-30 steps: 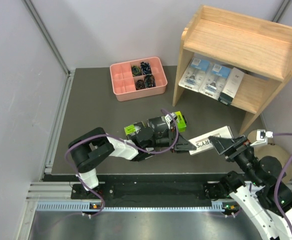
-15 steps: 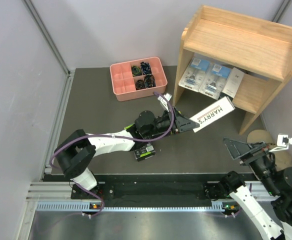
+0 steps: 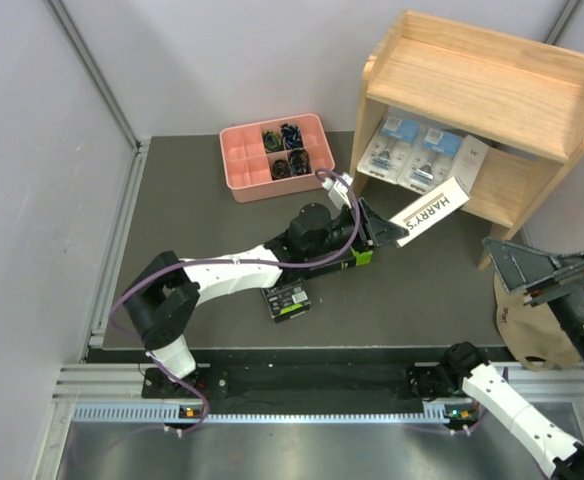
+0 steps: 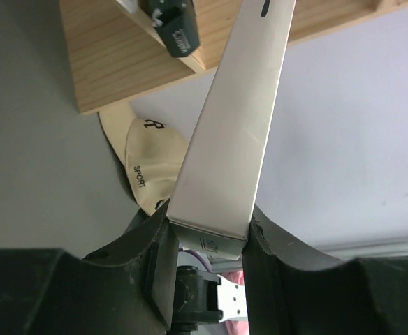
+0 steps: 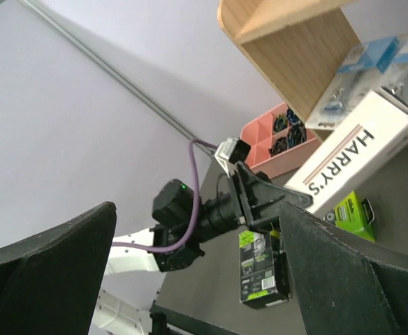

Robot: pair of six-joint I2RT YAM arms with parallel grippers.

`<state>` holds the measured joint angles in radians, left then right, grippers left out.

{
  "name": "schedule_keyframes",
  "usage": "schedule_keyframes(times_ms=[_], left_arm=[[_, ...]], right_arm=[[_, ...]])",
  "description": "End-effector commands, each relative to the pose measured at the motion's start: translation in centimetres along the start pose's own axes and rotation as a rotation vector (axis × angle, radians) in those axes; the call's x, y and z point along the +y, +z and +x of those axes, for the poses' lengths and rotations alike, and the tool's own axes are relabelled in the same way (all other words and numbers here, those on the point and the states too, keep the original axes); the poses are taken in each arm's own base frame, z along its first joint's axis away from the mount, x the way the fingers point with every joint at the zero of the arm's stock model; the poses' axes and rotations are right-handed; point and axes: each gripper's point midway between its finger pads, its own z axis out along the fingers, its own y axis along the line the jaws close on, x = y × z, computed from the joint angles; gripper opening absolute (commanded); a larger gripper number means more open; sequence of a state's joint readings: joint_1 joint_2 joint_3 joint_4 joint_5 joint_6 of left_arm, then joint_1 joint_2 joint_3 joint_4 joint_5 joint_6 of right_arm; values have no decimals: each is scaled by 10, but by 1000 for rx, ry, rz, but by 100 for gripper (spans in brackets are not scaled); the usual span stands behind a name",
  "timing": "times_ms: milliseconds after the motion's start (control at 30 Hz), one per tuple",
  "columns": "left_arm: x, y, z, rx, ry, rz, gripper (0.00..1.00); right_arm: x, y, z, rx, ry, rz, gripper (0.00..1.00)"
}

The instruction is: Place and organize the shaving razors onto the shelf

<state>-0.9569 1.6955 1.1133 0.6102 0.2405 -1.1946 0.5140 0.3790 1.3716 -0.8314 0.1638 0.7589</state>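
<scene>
My left gripper is shut on a slim white razor box marked HARRY'S, held off the table and angled up toward the lower tier of the wooden shelf. The left wrist view shows that box clamped between both fingers. Two blue blister packs and another white box lie on the lower tier. A black and green box lies on the mat, and a second one sits partly under the left arm. My right gripper hangs open and empty beyond the mat's right edge.
A pink divided tray with small dark items sits at the back of the mat, left of the shelf. A tan cap lies by the shelf's right foot, below the right gripper. Grey walls close in the left and back sides.
The left arm swung the white box from the middle of the mat up and back toward the lower shelf. The right gripper drew back to the right. A black and green box now lies uncovered.
</scene>
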Motion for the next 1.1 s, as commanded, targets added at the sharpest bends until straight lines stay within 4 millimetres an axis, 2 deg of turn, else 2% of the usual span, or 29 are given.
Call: schedule_keyframes(times_ms=[0, 200, 267, 300, 367, 400, 467, 500, 567, 600, 667, 833, 867, 900, 933, 967, 1000, 1067], left_arm=[[-25, 9, -26, -87, 20, 38, 0], [-26, 20, -27, -84, 20, 34, 0], [-28, 26, -26, -79, 28, 37, 0], [-36, 30, -29, -83, 35, 50, 0], [-32, 38, -24, -69, 45, 36, 0], [-41, 43, -27, -74, 54, 52, 0], [-36, 54, -21, -63, 60, 35, 0], [-47, 60, -25, -72, 64, 53, 0], [-38, 73, -18, -61, 72, 30, 0], [-50, 78, -22, -72, 79, 51, 0], [-41, 90, -17, -77, 88, 24, 0], [-45, 118, -14, -106, 70, 19, 0], [-56, 122, -16, -118, 65, 34, 0], [-43, 130, -7, -104, 53, 3, 0], [-43, 134, -7, -116, 41, 0, 0], [-53, 139, -2, -113, 35, 21, 0], [-43, 145, -2, -137, 25, -5, 0], [-50, 151, -2, -172, 8, 0, 0]], right_arm=[[22, 8, -19, -9, -54, -33, 99], [29, 8, -23, -15, -53, -56, 99], [31, 7, -24, -14, -52, -64, 99], [32, 6, -23, -10, -51, -66, 99], [35, 4, -25, -9, -49, -74, 99], [36, 2, -26, -12, -46, -78, 99], [39, -1, -27, -6, -35, -90, 99], [40, -1, -26, -2, -32, -95, 99], [43, -3, -26, 3, -21, -105, 99], [43, -4, -25, 6, -18, -105, 99], [44, -5, -25, 9, -7, -110, 99], [45, -10, -26, 3, 3, -119, 99], [45, -11, -27, 3, 5, -119, 99], [45, -12, -27, 1, 4, -117, 99], [46, -14, -28, -1, 5, -123, 99], [46, -14, -28, 0, 8, -122, 99], [46, -15, -29, -1, 10, -121, 99], [45, -17, -28, 3, 12, -120, 99]])
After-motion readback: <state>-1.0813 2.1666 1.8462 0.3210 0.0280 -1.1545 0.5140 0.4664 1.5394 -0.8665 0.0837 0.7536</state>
